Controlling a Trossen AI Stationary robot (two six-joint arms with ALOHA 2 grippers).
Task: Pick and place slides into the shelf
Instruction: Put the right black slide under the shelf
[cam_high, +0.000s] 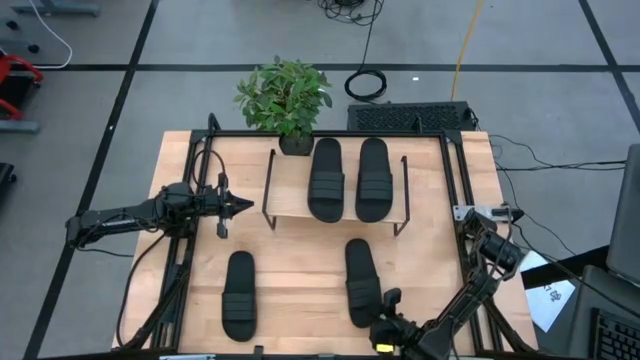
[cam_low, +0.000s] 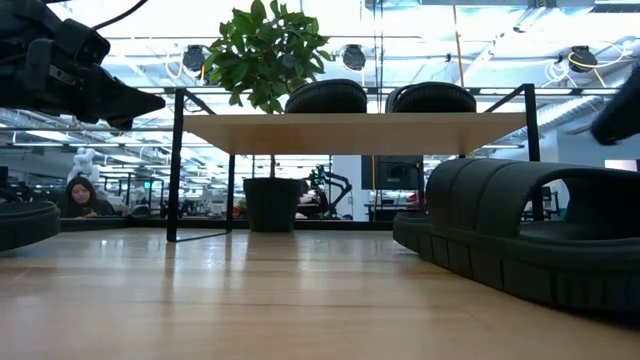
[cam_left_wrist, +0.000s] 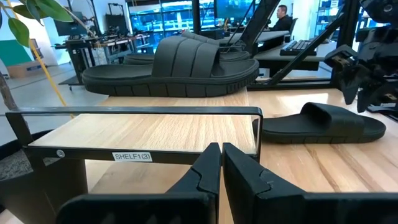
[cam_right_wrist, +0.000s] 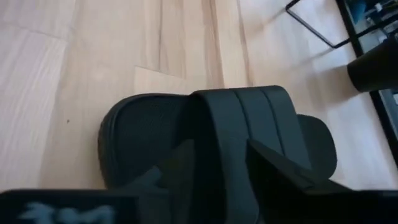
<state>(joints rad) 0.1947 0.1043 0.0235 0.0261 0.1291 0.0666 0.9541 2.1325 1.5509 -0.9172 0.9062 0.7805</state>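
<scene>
Left gripper (cam_high: 243, 206) hovers beside the shelf (cam_high: 290, 196), fingers closed, empty. Two slides sit on top, two (cam_high: 239, 294) on the desk. Right gripper (cam_high: 388, 312) straddles the fourth slide's (cam_high: 362, 281) strap, fingers half open; I'd center before squeezing.

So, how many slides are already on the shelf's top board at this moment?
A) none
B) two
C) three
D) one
B: the high view shows two slides lying side by side on the shelf, while the other two are on the table in front of it.
</scene>
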